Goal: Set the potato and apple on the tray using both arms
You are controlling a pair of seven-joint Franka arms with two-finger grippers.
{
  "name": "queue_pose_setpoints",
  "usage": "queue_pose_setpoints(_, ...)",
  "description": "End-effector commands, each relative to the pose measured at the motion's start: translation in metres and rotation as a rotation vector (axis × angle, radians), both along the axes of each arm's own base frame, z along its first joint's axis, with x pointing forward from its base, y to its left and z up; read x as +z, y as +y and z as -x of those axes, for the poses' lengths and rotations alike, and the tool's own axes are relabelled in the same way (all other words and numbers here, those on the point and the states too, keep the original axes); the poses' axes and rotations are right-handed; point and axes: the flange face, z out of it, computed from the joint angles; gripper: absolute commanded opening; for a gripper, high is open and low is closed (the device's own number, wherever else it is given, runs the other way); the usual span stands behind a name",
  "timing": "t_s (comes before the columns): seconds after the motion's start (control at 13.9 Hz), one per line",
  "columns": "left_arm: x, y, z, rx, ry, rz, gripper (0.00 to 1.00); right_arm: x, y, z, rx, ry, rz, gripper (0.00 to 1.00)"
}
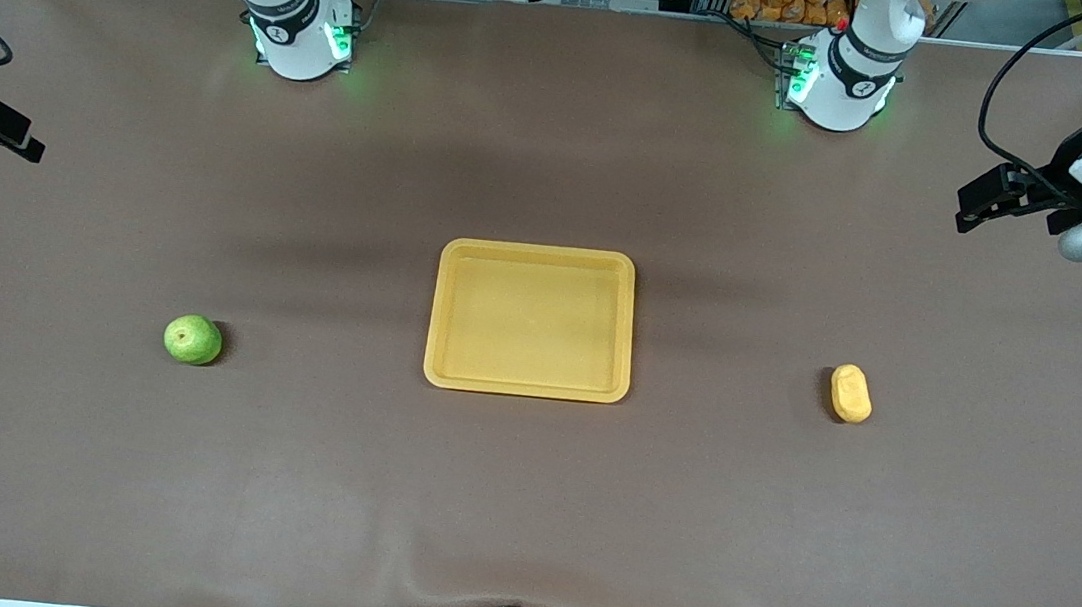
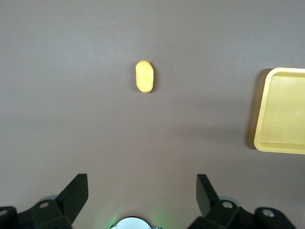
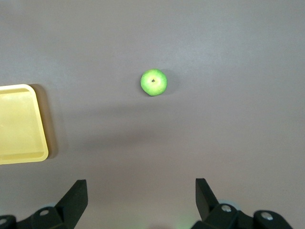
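Front view: tray [image 1: 539, 255] mid-table; apple [image 1: 192, 339] toward the right arm's end, potato [image 1: 851, 393] toward the left arm's end. Both arms raised at the table ends.

Left wrist view: left gripper [image 2: 142, 193] spread wide, empty, above the table.

Right wrist view: right gripper [image 3: 141, 192] likewise wide, empty.

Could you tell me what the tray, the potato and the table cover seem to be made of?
The tray looks like moulded plastic: even yellow-orange colour, rounded corners, soft sheen. The potato has a smooth, uniform yellow-orange skin, so it is possibly a plastic replica; I cannot be sure. The table cover looks like a matte brown flexible mat or cloth, judging by the ripple at its edge nearest the front camera.
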Motion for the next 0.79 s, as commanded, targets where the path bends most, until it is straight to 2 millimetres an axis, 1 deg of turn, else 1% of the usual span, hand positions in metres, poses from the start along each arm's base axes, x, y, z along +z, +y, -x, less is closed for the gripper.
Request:
queue_pose_setpoints(0.0, 0.0044, -0.0001, 0.0032, 0.012, 0.012, 0.01, 1.0, 0.0034, -0.002, -0.0033, -0.012, -0.001, 0.018, 1.0)
queue_pose_setpoints(0.72, 0.0029, 0.0022, -0.0007, 0.009, 0.021, 0.011, 1.0, 0.0034, -0.0037, -0.0031, -0.015, -0.001, 0.018, 1.0)
